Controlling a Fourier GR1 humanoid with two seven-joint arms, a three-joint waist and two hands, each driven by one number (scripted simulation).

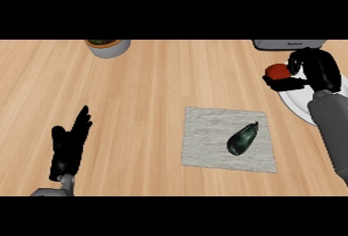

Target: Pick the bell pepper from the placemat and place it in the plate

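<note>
One wooden table [149, 83] carries one grey placemat [207, 138] at centre and one white plate [296, 103] at the right edge, partly hidden by the right forearm. The right hand [316, 69] has its fingers [284, 85] curled round the single red bell pepper [276, 71], which is by the plate's far rim, well off the placemat. The left hand [68, 145] rests at lower left, fingers straight (holding nothing). One dark eggplant [242, 138] lies on the placemat.

wooden counter [136, 92] — placemat [204, 138], plate [296, 100], plant pot [107, 47], grey appliance [289, 44]
</note>
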